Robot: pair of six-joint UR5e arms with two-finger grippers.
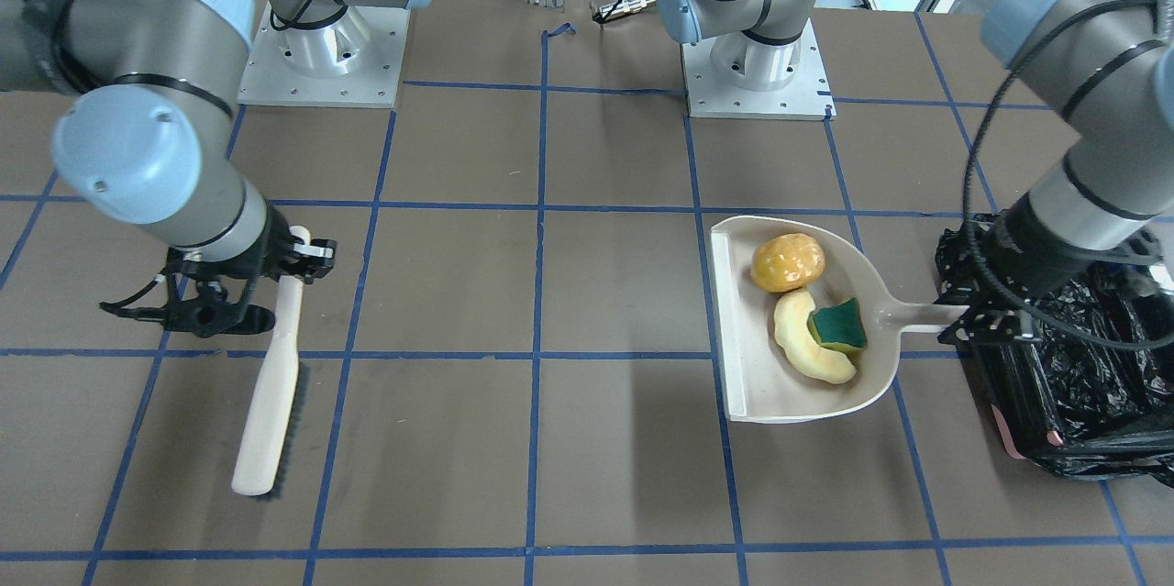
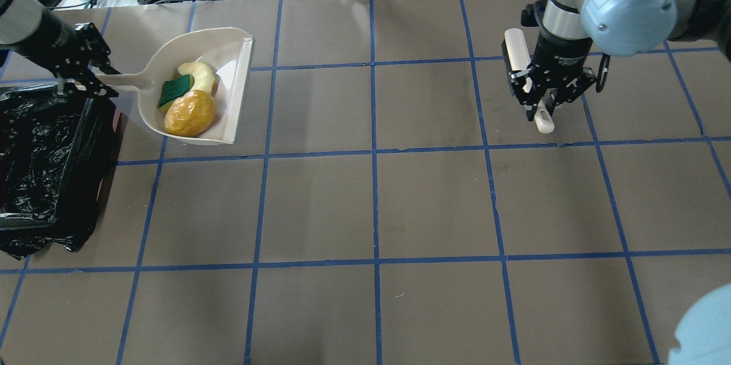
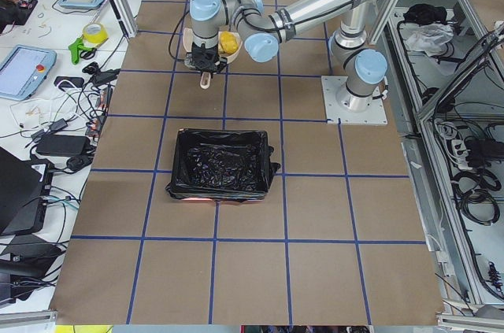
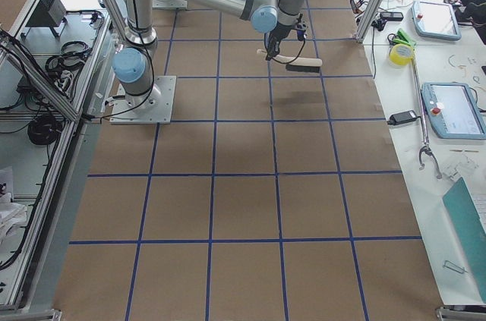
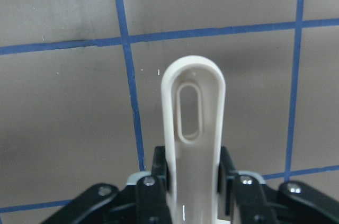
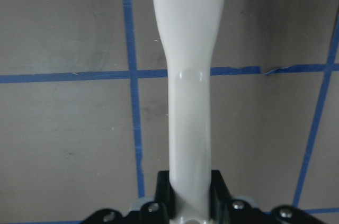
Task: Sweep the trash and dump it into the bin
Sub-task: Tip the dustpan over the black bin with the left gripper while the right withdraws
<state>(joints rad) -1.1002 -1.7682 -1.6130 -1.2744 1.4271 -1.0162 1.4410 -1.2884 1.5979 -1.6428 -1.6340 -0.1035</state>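
1. Now, left gripper [image 1: 960, 316] clamps the handle of the beige plastic dustpan [image 1: 761, 389]; right gripper [image 1: 303, 258] clamps the white long-handled brush [image 1: 269, 412].
2. Three trash pieces lie in the pan: orange-brown lump [image 1: 787, 261], pale crescent slice [image 1: 802, 348], green sponge piece [image 1: 837, 325].
3. One black-bagged bin [image 1: 1101, 375] sits at the handle end.

All three trash pieces sit together in the beige dustpan [image 1: 761, 389]. The orange-brown lump [image 1: 787, 262], glossy and potato-like, lies nearest the robot. The pale yellow crescent slice [image 1: 796, 338] is just beside it, curving along the pan's floor, and the small green-and-yellow sponge piece [image 1: 838, 325] rests against that slice. The bin [image 1: 1091, 384], lined in crinkled black plastic with a pink edge peeking out below, stands open-topped just past the pan's handle.
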